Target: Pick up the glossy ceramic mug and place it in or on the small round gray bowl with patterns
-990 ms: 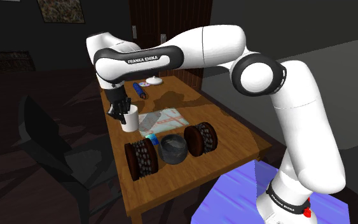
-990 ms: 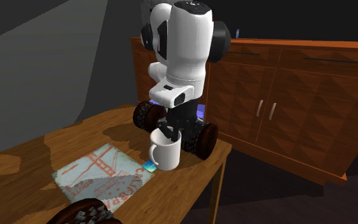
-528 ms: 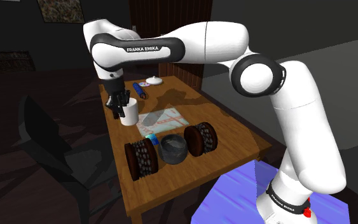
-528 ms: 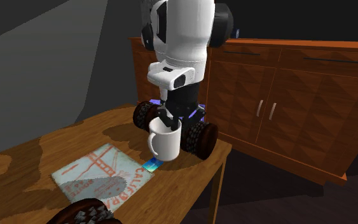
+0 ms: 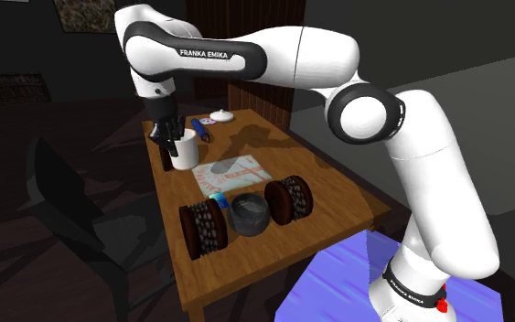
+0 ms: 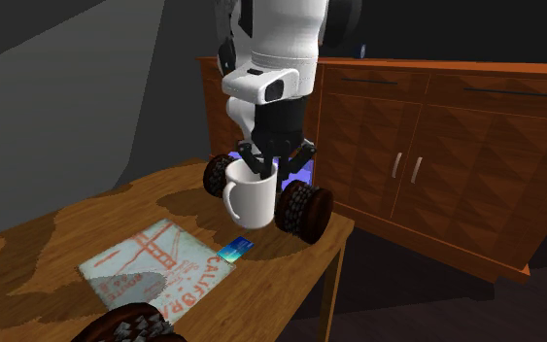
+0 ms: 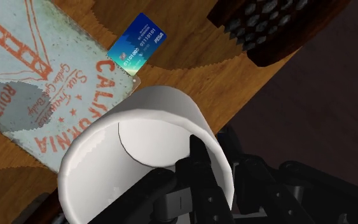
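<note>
In the shoulder view, the black gripper (image 5: 167,137) pinches the rim of the white mug (image 5: 187,152) above the table (image 5: 333,197). The gray bowl (image 5: 250,213) sits well apart from it, between two dark wheels (image 5: 202,226).

In the second exterior view, the mug hangs in the air near a blue card (image 6: 235,249).

In the wrist view, one finger (image 7: 198,153) is inside the mug and the other is outside its wall.

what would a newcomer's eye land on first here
The white mug hangs in the air above the wooden table, pinched by its rim in the black gripper. Next come the two dark knobbly wheels flanking the gray bowl at the table's near end in the shoulder view. The orange-printed California mat lies partly below the mug.
</note>
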{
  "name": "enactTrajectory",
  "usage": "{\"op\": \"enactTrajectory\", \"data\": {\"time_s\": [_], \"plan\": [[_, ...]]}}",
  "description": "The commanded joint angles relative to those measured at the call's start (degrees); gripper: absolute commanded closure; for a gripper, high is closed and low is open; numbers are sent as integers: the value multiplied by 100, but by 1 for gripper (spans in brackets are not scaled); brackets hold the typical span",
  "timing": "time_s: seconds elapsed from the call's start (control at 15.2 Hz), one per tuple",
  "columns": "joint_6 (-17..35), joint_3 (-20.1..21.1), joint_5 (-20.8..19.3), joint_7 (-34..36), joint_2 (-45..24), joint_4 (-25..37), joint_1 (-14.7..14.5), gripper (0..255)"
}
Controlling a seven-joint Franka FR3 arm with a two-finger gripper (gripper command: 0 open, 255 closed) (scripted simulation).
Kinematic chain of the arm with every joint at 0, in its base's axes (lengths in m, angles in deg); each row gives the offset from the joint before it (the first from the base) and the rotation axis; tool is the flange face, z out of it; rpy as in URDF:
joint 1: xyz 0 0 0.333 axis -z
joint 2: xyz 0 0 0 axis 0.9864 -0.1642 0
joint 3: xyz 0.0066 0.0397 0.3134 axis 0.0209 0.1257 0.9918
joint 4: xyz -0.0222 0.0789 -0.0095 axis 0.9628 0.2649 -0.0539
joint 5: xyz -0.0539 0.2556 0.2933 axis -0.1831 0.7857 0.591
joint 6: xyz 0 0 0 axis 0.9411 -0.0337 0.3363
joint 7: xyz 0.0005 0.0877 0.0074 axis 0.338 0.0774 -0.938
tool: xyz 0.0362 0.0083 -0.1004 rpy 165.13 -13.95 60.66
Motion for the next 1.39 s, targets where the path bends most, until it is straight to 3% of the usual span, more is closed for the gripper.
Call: {"op": "enactTrajectory", "data": {"time_s": [0.0,0.26,0.66,1.06,1.32], "plan": [[175,43,74,30,416,-594,107,255],[819,151,370,47,1752,-2555,439,255],[1277,175,813,-101,3355,-4538,672,255],[1377,97,1202,-313,4766,-5981,699,255],[1684,102,1201,-298,4752,-6275,690,255]]}}
